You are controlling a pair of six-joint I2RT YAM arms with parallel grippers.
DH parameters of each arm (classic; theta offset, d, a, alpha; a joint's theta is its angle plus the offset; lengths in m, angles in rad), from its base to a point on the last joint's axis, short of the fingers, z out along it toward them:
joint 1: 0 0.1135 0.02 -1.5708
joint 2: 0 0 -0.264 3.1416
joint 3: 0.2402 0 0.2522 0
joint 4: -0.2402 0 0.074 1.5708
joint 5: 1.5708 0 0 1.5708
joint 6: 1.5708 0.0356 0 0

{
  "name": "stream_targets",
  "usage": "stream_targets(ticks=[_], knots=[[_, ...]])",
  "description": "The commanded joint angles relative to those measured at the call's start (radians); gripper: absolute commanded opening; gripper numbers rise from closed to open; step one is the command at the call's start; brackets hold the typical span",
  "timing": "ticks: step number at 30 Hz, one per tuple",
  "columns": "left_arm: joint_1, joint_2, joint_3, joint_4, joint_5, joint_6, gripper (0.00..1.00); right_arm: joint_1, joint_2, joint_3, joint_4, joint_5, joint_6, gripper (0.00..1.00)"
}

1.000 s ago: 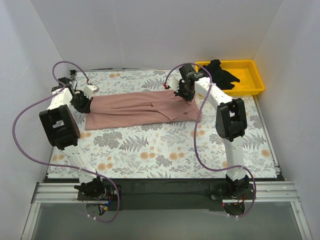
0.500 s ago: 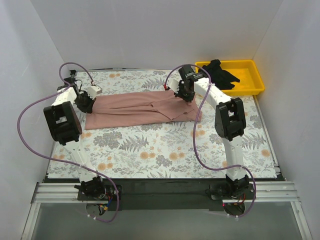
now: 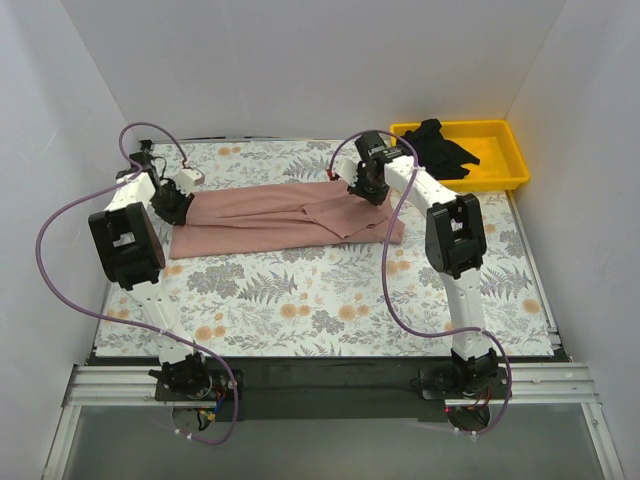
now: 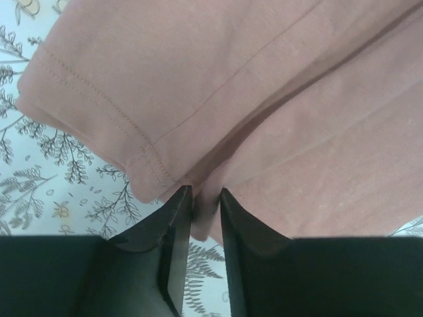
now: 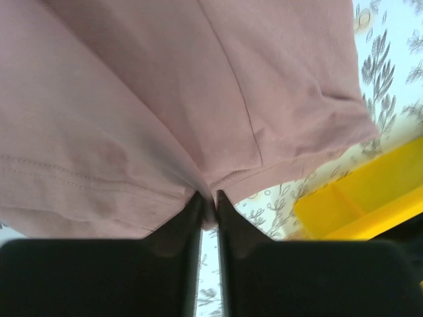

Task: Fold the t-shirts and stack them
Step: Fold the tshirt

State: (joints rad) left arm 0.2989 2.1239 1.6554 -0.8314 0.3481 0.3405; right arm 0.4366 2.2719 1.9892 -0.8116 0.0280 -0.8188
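Note:
The dusty pink t-shirt (image 3: 290, 215) lies folded into a long band across the back of the floral table cover. My left gripper (image 3: 178, 206) is at its left end. In the left wrist view the gripper (image 4: 206, 193) has its jaws a narrow gap apart, with a fold of the pink t-shirt (image 4: 264, 99) between the tips. My right gripper (image 3: 368, 190) is at the band's far right edge. Seen from the right wrist, that gripper (image 5: 208, 196) pinches the hem of the pink t-shirt (image 5: 165, 86). The black t-shirt (image 3: 440, 145) lies crumpled in the yellow bin.
The yellow bin (image 3: 500, 175) stands at the back right corner, also in the right wrist view as the yellow bin (image 5: 370, 198) just beyond the shirt's corner. White walls close in the table on three sides. Purple cables loop from both arms.
The left gripper has moved a little toward the back and right with the shirt's left end. The right gripper has shifted slightly back and left; the shirt's right corner lies flatter.

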Motion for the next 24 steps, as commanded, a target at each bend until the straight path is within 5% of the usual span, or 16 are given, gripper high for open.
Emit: stream_targets(ticks=[1, 3, 10, 17, 24], knots=[[0.005, -0.028, 0.059, -0.011, -0.005, -0.08, 0.25, -0.015, -0.006, 0.04, -0.02, 0.05, 0.032, 0.3], [0.017, -0.059, 0.081, -0.053, 0.015, -0.123, 0.36, -0.039, -0.035, 0.036, -0.052, 0.024, 0.073, 0.4], [0.043, -0.231, -0.037, -0.123, 0.144, -0.258, 0.45, -0.139, -0.211, -0.104, -0.153, -0.21, 0.253, 0.38], [0.029, -0.228, -0.132, -0.112, 0.213, -0.386, 0.45, -0.16, -0.204, -0.213, -0.152, -0.365, 0.383, 0.35], [0.029, -0.193, -0.201, -0.06, 0.172, -0.454, 0.45, -0.162, -0.112, -0.233, -0.135, -0.347, 0.423, 0.37]])
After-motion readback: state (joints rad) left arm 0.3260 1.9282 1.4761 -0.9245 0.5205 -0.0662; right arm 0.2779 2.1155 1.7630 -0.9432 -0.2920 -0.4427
